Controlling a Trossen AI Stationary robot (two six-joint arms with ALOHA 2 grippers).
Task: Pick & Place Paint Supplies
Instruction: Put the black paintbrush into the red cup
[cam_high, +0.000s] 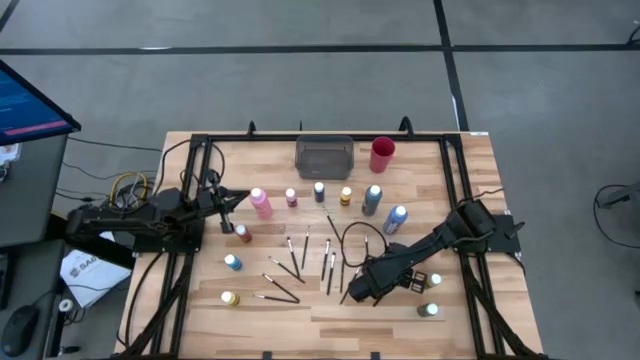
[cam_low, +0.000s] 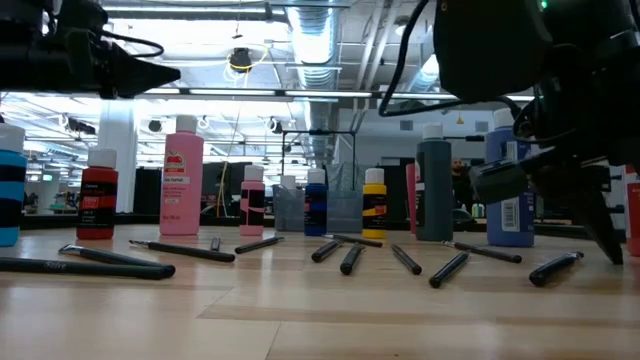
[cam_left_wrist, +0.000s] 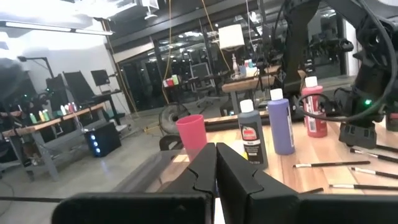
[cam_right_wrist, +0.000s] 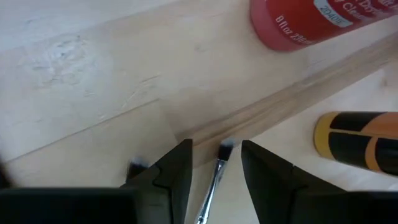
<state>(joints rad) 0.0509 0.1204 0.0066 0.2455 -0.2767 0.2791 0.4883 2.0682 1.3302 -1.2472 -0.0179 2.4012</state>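
Several thin dark-handled brushes (cam_high: 300, 262) lie flat on the middle of the wooden table (cam_high: 270, 320). Small paint bottles stand upright around them, among them a pink one (cam_high: 260, 203), a blue one (cam_high: 396, 220) and a red one (cam_high: 243, 233). My right gripper (cam_high: 348, 295) slants down over the brushes near the front, open. Its two fingers (cam_right_wrist: 180, 168) stand on either side of one brush (cam_right_wrist: 214, 180), whose bristle end (cam_right_wrist: 225, 147) lies just past the fingertips. My left gripper (cam_left_wrist: 216, 168) hovers shut above the table's left side, near the pink bottle, holding nothing.
A grey tray (cam_high: 324, 156) and a red cup (cam_high: 382, 154) stand at the far edge. Ahead of my right gripper are a red bottle (cam_right_wrist: 298, 22) and a yellow bottle with a dark label (cam_right_wrist: 357, 140). Two more bottles (cam_high: 430, 310) stand at the front right.
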